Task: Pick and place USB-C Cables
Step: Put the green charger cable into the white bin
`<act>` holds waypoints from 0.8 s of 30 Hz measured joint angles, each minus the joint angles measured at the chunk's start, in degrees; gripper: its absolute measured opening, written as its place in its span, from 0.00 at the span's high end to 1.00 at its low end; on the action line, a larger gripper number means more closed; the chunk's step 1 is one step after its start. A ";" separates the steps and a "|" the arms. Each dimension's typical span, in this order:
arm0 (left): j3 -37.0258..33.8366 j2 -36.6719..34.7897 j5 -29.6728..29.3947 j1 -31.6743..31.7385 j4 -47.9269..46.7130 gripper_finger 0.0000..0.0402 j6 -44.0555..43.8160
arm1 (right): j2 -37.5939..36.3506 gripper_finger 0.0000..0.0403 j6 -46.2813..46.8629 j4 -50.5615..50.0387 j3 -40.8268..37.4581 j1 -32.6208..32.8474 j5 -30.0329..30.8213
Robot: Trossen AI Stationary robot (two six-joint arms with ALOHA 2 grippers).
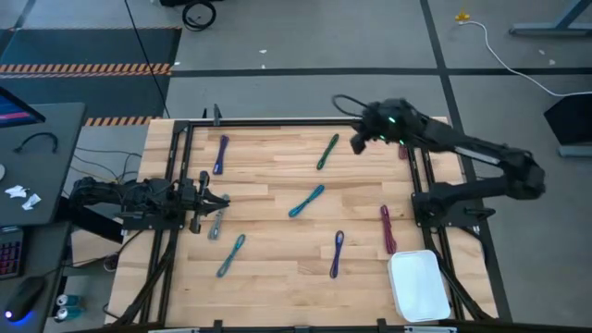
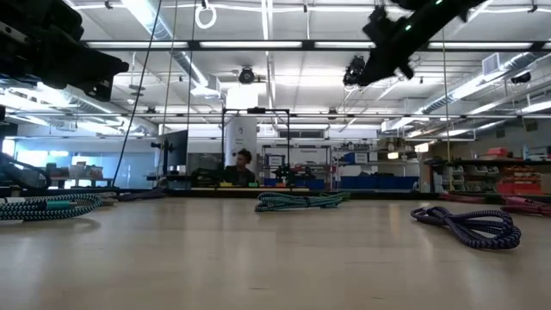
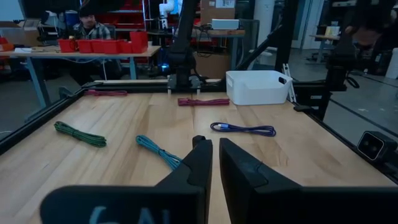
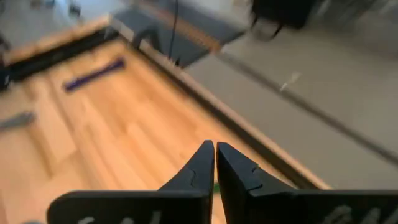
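Several short bundled cables lie flat on the wooden table: a purple one (image 1: pixel 220 154), a green one (image 1: pixel 327 152), a teal one (image 1: pixel 306 201), a grey one (image 1: pixel 216 224), a second teal one (image 1: pixel 231 254), a second purple one (image 1: pixel 337 253) and a dark red one (image 1: pixel 388 228). My right gripper (image 1: pixel 356 141) hangs shut and empty, high above the table's far side (image 2: pixel 357 73), close to the green cable. My left gripper (image 1: pixel 217 202) waits shut at the left edge, well above the grey cable. Its wrist view shows the green cable (image 3: pixel 79 134), teal cable (image 3: pixel 158 151) and purple cable (image 3: pixel 242 129).
A white bin (image 1: pixel 419 285) stands at the near right corner and also shows in the left wrist view (image 3: pixel 258 87). Black frame rails (image 1: pixel 176 176) run along the table's sides. A second dark red cable (image 1: pixel 403 151) lies by the right rail. A person sits in the room beyond (image 2: pixel 244 168).
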 joint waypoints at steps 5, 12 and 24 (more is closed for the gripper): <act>0.00 -0.02 0.01 0.01 0.00 0.92 0.01 | 12.06 0.84 -6.11 -1.81 5.96 -5.55 -8.19; 0.00 -0.02 0.01 0.01 0.00 0.92 0.01 | 26.52 0.63 -18.64 -3.09 11.28 -8.62 -11.13; -0.01 -0.02 0.02 0.02 0.00 0.92 0.00 | 40.83 0.48 -48.13 -3.86 12.92 -6.94 -11.21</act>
